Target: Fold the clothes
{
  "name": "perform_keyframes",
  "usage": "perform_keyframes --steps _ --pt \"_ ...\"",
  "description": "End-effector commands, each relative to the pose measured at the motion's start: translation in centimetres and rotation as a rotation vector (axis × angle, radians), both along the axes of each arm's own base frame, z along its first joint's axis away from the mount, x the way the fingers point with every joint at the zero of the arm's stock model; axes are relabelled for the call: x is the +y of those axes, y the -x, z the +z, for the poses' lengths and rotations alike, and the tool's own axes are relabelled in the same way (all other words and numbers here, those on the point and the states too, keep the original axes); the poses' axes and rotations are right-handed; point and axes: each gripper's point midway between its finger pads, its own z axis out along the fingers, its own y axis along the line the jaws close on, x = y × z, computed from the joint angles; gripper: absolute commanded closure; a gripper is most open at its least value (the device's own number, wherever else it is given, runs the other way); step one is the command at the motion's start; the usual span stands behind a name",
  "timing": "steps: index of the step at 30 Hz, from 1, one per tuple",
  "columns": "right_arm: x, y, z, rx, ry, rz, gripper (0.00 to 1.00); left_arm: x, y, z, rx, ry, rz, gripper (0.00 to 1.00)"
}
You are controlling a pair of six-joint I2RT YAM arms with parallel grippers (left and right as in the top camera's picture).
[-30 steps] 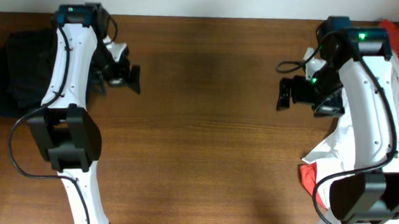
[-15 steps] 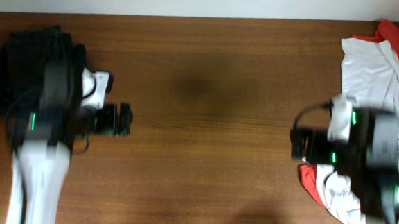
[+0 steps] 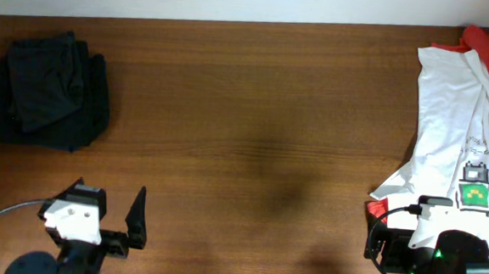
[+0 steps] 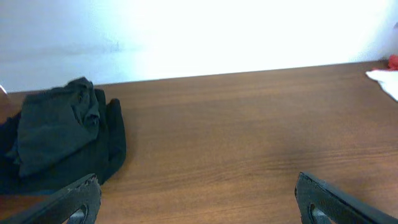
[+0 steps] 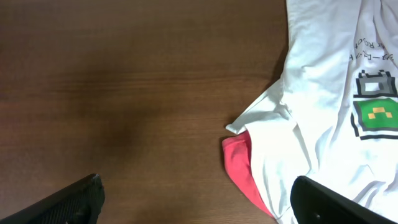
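Note:
A folded black garment point(image 3: 47, 91) lies at the table's far left; it also shows in the left wrist view point(image 4: 59, 134). A white T-shirt with a green pixel print point(image 3: 461, 137) lies unfolded at the right over a red garment point(image 3: 486, 46); both show in the right wrist view, the shirt point(image 5: 336, 93) over the red one point(image 5: 239, 165). My left gripper point(image 4: 199, 202) is open and empty at the front left edge point(image 3: 137, 220). My right gripper point(image 5: 199, 199) is open and empty above the bare wood just left of the red garment's edge.
The brown wooden table point(image 3: 254, 121) runs between the two piles. A pale wall point(image 4: 199, 31) stands behind its far edge. Both arm bases sit at the front edge, the left one point(image 3: 73, 228) and the right one point(image 3: 437, 255).
Both arms have pulled back from the garments to the front edge. The black garment and the white shirt are now uncovered.

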Motion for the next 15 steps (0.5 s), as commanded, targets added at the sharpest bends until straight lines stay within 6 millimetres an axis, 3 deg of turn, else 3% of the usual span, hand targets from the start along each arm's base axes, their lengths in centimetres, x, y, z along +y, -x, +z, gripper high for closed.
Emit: perform_keyframes --steps 1,13,15 --pt "-0.4 0.0 -0.1 -0.001 0.008 -0.025 0.01 0.3 0.0 -0.4 0.007 0.0 0.015 0.01" --pt "-0.4 0.0 -0.1 -0.001 0.008 -0.026 0.01 0.2 0.0 -0.5 0.011 0.0 0.015 0.01" --pt "-1.4 0.0 0.1 -0.01 0.048 -0.068 0.01 0.2 0.1 -0.7 0.017 0.0 0.015 0.01"
